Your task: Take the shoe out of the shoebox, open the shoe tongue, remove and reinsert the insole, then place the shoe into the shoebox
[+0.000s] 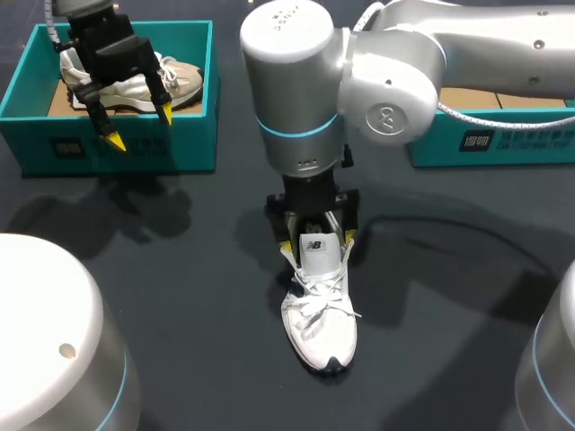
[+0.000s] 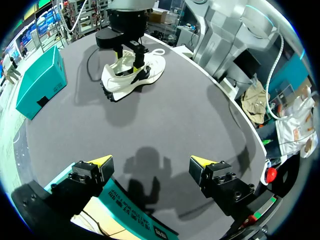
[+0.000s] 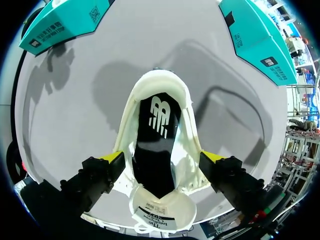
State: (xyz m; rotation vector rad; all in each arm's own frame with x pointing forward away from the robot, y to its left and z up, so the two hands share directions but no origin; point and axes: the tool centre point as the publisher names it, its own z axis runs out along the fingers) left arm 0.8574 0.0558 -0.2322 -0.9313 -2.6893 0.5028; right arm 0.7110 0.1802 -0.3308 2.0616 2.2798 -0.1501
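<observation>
Head view: dark matte table [image 1: 180, 296] with 2 shoes and 2 teal cardboard boxes.

Shoe 1: white mesh low-top sneaker [image 1: 319, 328], out of its box. It sits sole-down mid-table with the toe toward the robot and its white laces [image 1: 319, 301] loose. Its padded tongue [image 1: 314, 254] stands up.

Shoe 2: beige-and-white sneaker [image 1: 180, 81], lying inside the open rectangular teal shoebox [image 1: 117, 148] at far left.

Second teal box [image 1: 503, 144] is at far right, partly hidden by the right arm.

Right gripper [image 1: 316, 242] is at the white sneaker's heel end. The right wrist view shows one yellow fingertip [image 3: 112, 157] on each side of the collar, both pressed against the fabric, so the jaws clamp the shoe. A smooth black insole [image 3: 155, 145] lies flat inside.

Left gripper [image 1: 139, 127] hangs above the shoebox's front wall, jaws wide apart with nothing between them.
</observation>
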